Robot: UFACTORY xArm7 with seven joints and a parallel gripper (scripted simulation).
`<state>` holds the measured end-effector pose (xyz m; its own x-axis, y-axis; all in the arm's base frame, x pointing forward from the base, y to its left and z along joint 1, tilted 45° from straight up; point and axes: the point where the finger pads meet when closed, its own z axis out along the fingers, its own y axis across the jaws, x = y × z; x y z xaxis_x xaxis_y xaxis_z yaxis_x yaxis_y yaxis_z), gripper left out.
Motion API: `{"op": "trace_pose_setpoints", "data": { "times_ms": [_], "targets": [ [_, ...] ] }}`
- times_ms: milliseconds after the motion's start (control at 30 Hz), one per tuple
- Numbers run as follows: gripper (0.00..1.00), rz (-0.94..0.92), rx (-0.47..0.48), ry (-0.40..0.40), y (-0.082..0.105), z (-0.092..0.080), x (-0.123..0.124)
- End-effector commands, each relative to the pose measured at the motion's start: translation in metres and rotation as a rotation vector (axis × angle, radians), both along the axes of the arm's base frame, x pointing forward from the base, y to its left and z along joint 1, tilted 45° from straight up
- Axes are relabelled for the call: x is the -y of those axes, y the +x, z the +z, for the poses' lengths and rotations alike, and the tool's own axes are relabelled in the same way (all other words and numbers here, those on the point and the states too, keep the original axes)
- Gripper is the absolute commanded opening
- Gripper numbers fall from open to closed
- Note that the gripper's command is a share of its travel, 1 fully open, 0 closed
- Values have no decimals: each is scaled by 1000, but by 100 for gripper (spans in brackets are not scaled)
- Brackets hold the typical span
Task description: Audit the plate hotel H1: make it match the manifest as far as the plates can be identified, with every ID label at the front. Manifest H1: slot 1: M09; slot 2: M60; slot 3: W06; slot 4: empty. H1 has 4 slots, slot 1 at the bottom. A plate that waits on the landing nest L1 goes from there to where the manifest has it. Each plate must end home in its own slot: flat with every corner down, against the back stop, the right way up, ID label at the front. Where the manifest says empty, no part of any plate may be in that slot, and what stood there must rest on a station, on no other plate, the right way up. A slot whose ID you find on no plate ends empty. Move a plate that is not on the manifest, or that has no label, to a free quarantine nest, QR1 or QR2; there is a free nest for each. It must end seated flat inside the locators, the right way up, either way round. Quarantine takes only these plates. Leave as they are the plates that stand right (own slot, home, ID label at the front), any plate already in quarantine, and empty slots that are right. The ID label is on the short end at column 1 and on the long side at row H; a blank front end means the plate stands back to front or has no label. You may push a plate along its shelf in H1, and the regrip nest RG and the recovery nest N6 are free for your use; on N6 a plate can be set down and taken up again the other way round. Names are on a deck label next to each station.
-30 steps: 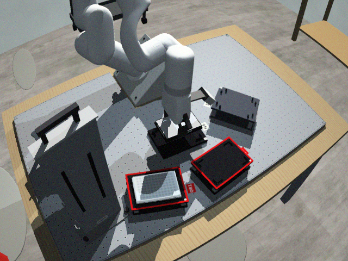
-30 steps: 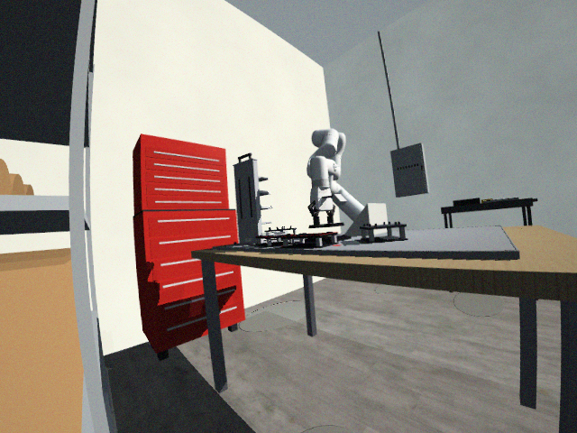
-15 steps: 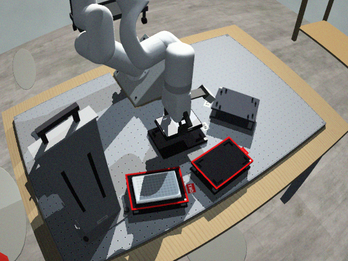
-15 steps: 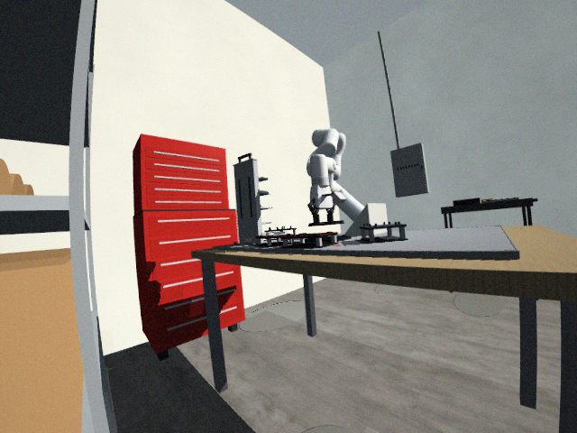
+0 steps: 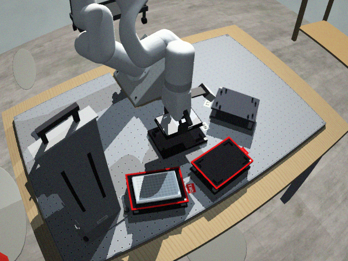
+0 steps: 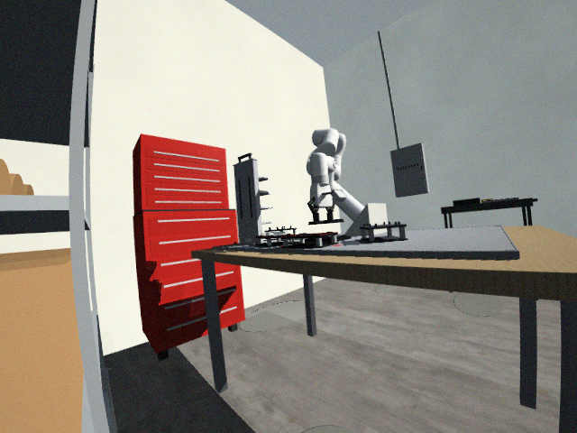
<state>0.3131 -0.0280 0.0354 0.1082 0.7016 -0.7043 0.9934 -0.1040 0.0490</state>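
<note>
My gripper (image 5: 176,123) (image 6: 321,216) is shut on a pale microplate (image 5: 164,126) (image 6: 323,222), gripping it across its width. It holds the plate level a little above the black nest (image 5: 174,145) in the middle of the deck. The plate hotel H1 (image 5: 70,168) (image 6: 246,200) stands at the left; its slots face away in the top view and are too small to read in the exterior view. The raised nest marked L1 (image 5: 234,107) at the right is bare. No ID label on the held plate is readable.
Two red-rimmed quarantine nests stand at the front. The left nest (image 5: 129,193) holds a clear well plate (image 5: 155,186); the right nest (image 5: 222,162) is bare. The arm's base (image 5: 140,84) is behind the middle nest. A red tool cabinet (image 6: 186,242) stands beyond the table.
</note>
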Motion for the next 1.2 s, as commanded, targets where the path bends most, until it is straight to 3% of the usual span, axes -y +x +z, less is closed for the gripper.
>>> {"op": "trace_pose_setpoints", "data": {
  "times_ms": [0, 1167],
  "targets": [
    [0, 3, 2, 2, 1, 0, -1],
    [0, 3, 2, 1, 5, 71, -72]
  ]
}}
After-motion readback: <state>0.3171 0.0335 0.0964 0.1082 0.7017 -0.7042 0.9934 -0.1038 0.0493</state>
